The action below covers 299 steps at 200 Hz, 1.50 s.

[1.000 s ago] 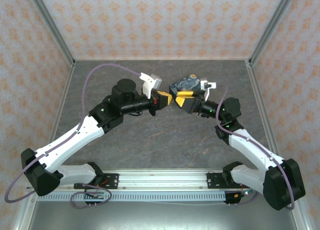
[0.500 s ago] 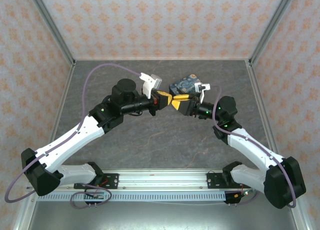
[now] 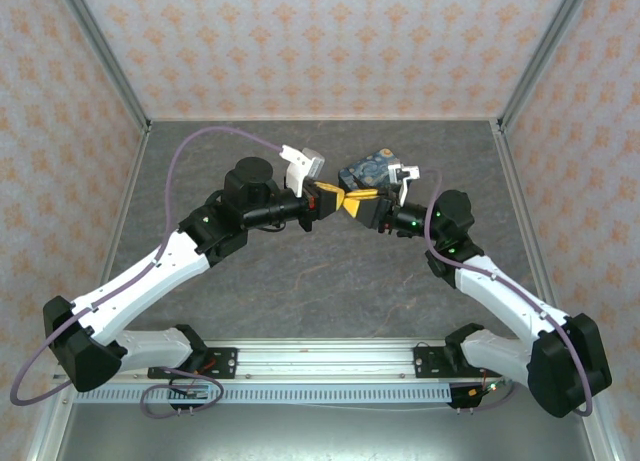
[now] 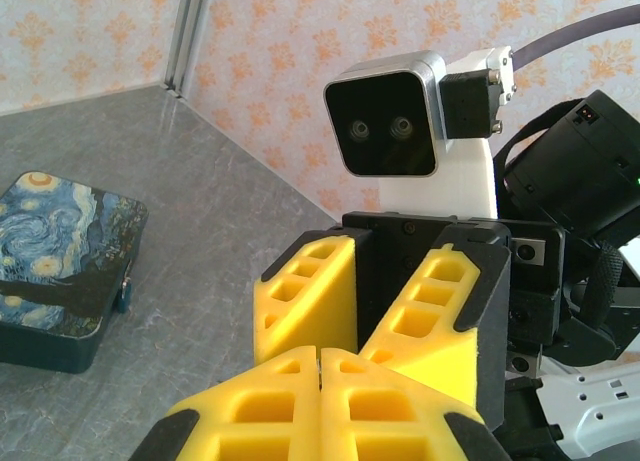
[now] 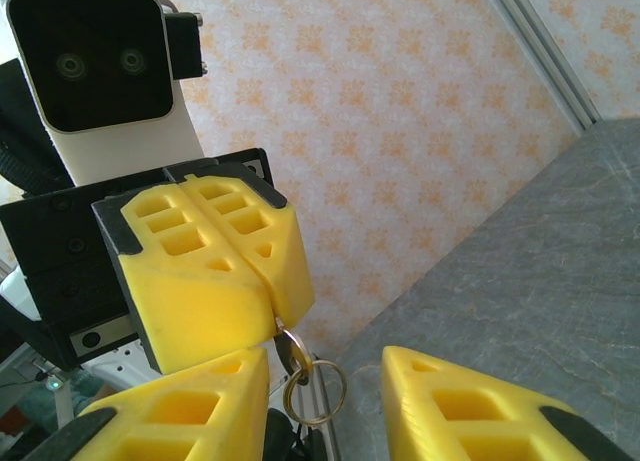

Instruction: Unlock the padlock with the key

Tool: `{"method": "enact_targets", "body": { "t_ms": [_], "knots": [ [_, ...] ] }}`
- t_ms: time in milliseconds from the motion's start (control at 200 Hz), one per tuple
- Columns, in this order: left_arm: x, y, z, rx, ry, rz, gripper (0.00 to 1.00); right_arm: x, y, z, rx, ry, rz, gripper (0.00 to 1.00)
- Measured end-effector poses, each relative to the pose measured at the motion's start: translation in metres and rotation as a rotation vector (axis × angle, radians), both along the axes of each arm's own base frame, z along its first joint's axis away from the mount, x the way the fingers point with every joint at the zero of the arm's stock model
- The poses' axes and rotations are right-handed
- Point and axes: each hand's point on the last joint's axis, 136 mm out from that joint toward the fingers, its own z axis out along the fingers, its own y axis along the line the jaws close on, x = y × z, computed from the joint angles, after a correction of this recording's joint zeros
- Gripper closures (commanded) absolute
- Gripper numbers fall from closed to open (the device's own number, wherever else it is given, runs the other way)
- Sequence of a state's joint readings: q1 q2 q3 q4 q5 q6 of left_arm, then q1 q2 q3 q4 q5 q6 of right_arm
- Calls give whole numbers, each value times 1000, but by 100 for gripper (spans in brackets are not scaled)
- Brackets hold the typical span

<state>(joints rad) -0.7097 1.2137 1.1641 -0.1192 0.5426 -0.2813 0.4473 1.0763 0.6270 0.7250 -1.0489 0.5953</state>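
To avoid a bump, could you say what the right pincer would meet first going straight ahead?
Probably the key and its ring, hanging from the shut left pincer just ahead of the right pincer; depth is unclear.

Grey marbled table (image 3: 330, 281), dark blue box (image 4: 60, 266) atop

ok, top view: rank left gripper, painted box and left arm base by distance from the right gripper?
From the right gripper:
1. left gripper, tip to tip with it, on its left.
2. painted box, just behind it, farther up the table.
3. left arm base, near-left corner, clearly farthest.
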Motion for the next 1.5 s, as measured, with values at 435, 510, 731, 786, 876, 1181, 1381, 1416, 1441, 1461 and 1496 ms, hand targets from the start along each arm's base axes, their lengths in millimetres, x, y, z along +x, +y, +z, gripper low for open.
{"method": "enact_targets", "body": {
  "t_ms": [435, 510, 731, 786, 876, 1181, 1381, 1416, 1441, 1461, 1496],
  "knots": [
    [4, 1, -4, 10, 6, 19, 95, -1, 1, -3, -16, -1, 4, 100],
    [5, 2, -5, 16, 8, 28, 92, -1, -1, -4, -25, -1, -12, 100],
    [15, 10, -5, 29, 15, 93, 46, -3, -14, -8, -66, -1, -111, 100],
    [21, 15, -3, 29, 17, 127, 44, -1, -19, -13, -89, 8, -155, 100],
    [32, 26, -5, 23, 41, 192, 40, 3, -29, -24, -130, 34, -233, 100],
    [87, 48, -59, 18, 266, 428, 26, 12, -72, -70, -217, 152, -507, 100],
    [120, 23, -159, 94, 544, 494, 22, 6, -102, -60, -182, 149, -656, 100],
    [124, 18, -175, 102, 588, 502, 22, 4, -107, -57, -173, 146, -681, 100],
    [128, 14, -186, 106, 619, 504, 22, 3, -111, -56, -170, 144, -695, 100],
    [130, 11, -194, 108, 641, 507, 21, 2, -113, -55, -168, 143, -706, 100],
    [135, 6, -207, 110, 677, 513, 21, 0, -117, -55, -168, 142, -724, 100]
  ]
}}
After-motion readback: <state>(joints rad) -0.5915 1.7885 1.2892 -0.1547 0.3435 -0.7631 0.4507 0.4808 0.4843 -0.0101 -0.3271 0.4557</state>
